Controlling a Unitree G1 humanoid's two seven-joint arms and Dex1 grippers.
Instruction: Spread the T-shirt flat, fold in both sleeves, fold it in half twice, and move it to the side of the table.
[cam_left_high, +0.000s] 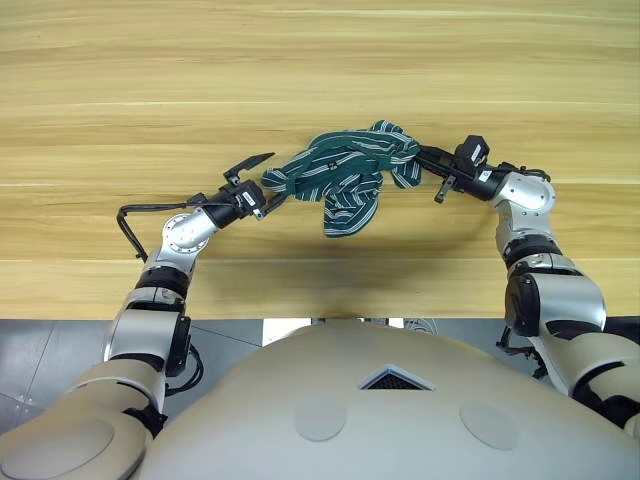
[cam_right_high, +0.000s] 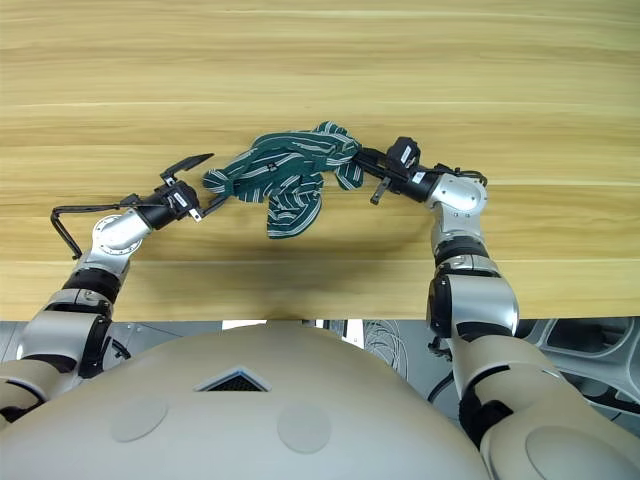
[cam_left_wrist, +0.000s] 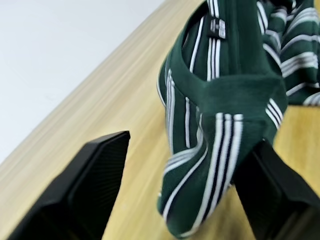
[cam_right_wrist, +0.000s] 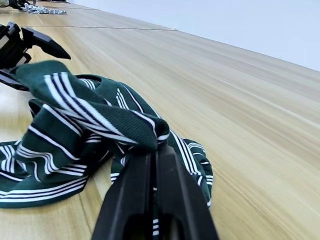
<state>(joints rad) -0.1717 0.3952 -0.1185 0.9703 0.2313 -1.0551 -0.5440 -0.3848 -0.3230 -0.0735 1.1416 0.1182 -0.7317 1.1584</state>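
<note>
A dark green T-shirt (cam_left_high: 345, 175) with white stripes lies bunched in a heap near the middle of the wooden table (cam_left_high: 320, 60). My left gripper (cam_left_high: 262, 185) is at the heap's left end and stands open. A fold of the shirt (cam_left_wrist: 225, 100) hangs between its fingers (cam_left_wrist: 85, 190) and leans against one of them. My right gripper (cam_left_high: 424, 156) is at the heap's right end, shut on a twisted fold of the T-shirt (cam_right_wrist: 75, 130). That fold is lifted slightly off the wood in the right wrist view, just ahead of the right gripper (cam_right_wrist: 155, 162).
The table's front edge (cam_left_high: 320, 318) runs close below both arms, with grey floor beyond it. Bare wood stretches far behind and to both sides of the shirt. A small striped cloth (cam_right_wrist: 45, 9) lies far off on the table in the right wrist view.
</note>
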